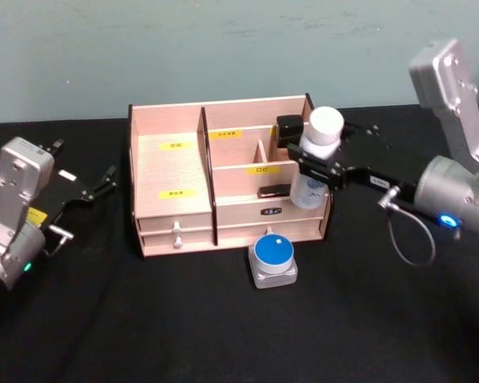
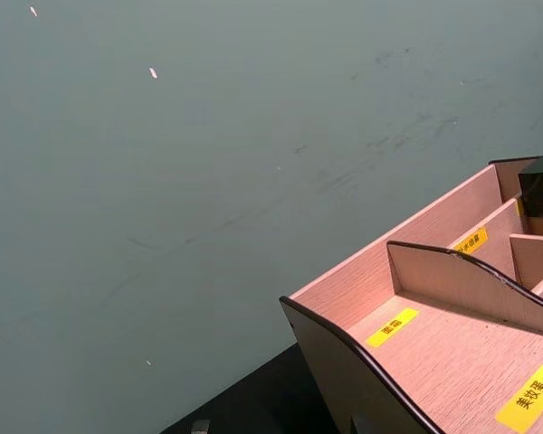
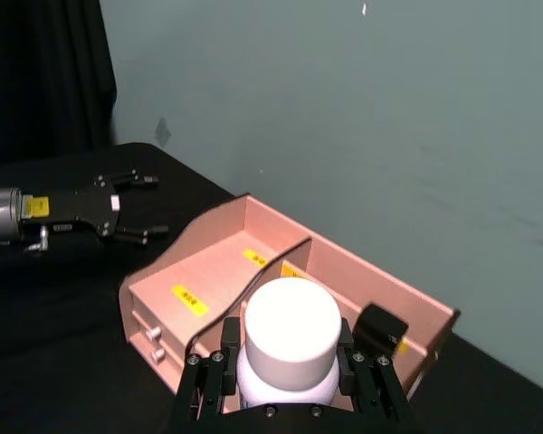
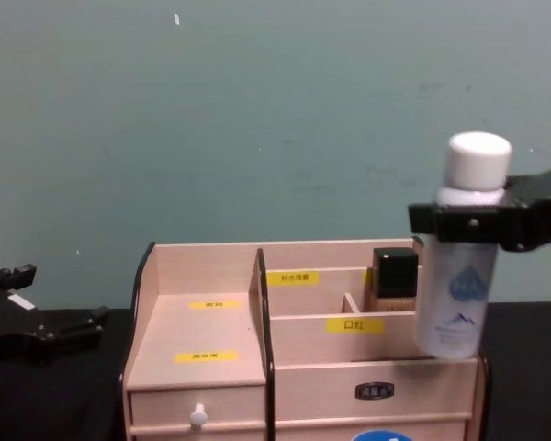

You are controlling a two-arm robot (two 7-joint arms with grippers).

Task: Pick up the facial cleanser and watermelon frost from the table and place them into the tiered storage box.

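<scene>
Watermelon frost sits on the table just in front of the tiered storage box, cropped at the chest view's bottom edge. Can't tell whether the facial cleanser has its base inside the right front compartment. Right gripper reaches in from the right, clamped on the upright bottle just under its white cap. Left gripper is parked left of the box, fingers spread, holding nothing.

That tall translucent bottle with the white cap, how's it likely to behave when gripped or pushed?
Probably stiff: the white-capped translucent bottle shows no dent where the right gripper clamps its neck. Its smooth wall looks slippery, though the cap above the grip might catch a slide. Tall and narrow, it may tip if nudged.
</scene>
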